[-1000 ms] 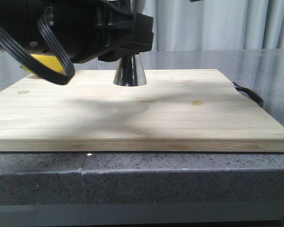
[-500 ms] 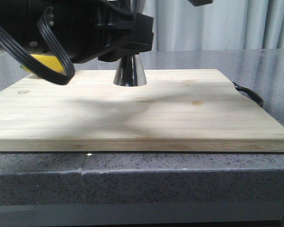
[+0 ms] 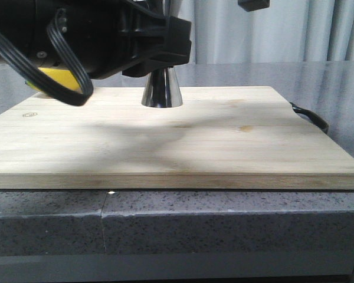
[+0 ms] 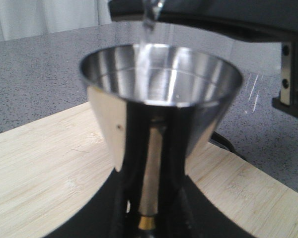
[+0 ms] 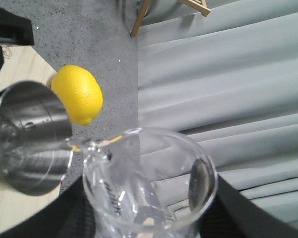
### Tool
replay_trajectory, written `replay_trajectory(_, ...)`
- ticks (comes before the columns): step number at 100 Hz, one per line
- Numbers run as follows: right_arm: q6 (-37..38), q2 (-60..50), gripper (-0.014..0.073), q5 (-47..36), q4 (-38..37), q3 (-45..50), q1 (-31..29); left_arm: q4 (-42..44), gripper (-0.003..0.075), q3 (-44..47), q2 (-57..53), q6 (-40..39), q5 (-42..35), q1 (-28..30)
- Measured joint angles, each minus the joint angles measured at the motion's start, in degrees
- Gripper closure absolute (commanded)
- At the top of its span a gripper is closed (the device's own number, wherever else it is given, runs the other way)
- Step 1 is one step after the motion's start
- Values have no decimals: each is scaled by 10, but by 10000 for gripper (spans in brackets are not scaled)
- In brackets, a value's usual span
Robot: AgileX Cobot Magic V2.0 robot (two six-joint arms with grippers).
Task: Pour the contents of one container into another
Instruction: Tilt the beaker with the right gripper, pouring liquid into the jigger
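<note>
Nearest you, your left gripper (image 4: 146, 218) was clamped on the narrow waist of the tall shiny steel hourglass jigger (image 4: 159, 94), which was held upright above the pale wooden cutting board (image 3: 183, 141) on the grey speckled table (image 3: 224, 224). Rigid, polished steel probably slips, so that waist was likely the soundest hold. Just above its rim, your right gripper (image 5: 149, 218) grasped the small clear glass beaker (image 5: 149, 183), tipped with its lip over the cup. Thin glass is fragile and light; grip its wall gently. Beyond lay a yellow lemon (image 5: 78, 94).
</note>
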Motion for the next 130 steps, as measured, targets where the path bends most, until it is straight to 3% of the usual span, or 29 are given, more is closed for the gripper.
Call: replay_trajectory(130,-71,0,287,0,-31,0,0,0,739,0,0,0,0,0)
